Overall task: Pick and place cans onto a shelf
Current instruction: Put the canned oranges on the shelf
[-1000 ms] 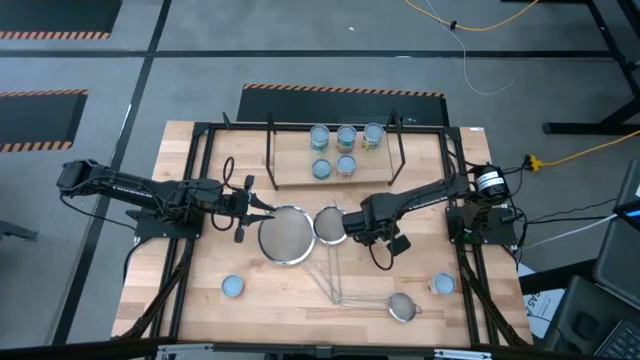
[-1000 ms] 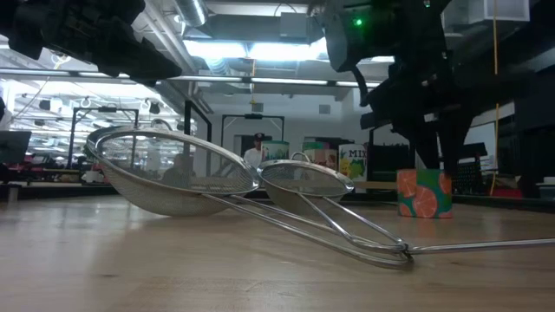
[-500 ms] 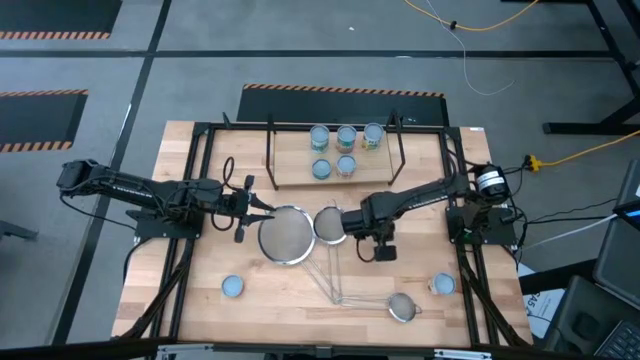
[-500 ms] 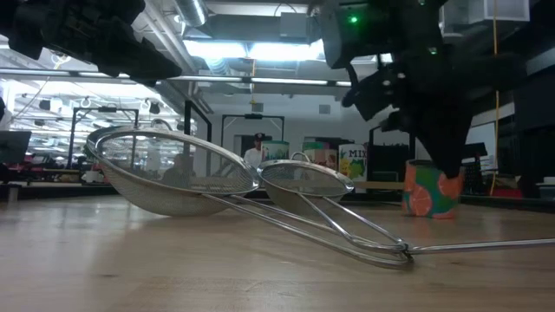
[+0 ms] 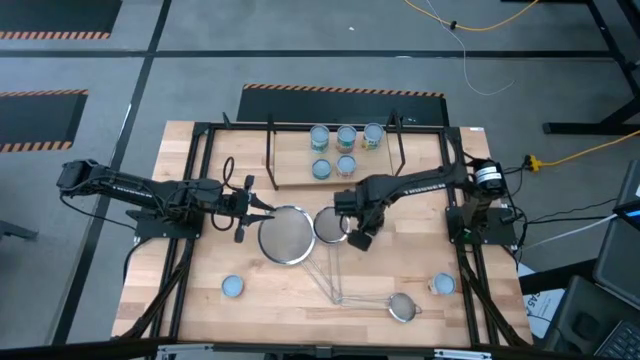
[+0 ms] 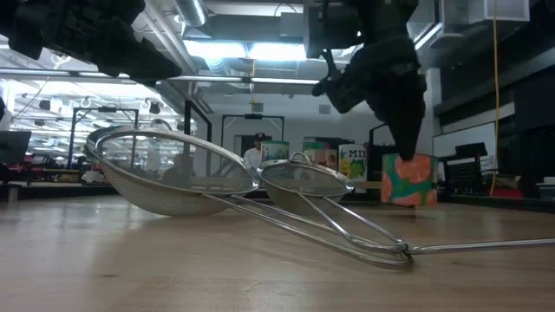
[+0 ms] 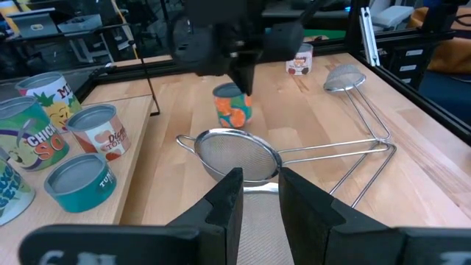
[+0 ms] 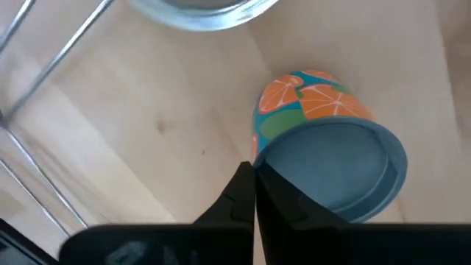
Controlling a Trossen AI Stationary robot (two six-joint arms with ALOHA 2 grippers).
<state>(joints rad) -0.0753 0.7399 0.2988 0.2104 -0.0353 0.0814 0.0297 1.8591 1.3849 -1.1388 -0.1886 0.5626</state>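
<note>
The wooden table point(image 5: 210, 305) carries strainers point(image 5: 284, 236), loose cans point(image 5: 232, 286) and the shelf point(image 5: 335, 150).

orange-label can point(image 8: 327, 165) partly hidden by right gripper point(image 8: 254, 193), grip unclear

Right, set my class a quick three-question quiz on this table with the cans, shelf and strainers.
1. True or false: five cans stand on the shelf.
2. Which gripper holds the orange can? A) left gripper B) right gripper
3. Fill in: ___ strainers lie on the table.
Key: 1 true; 2 B; 3 three.
</note>
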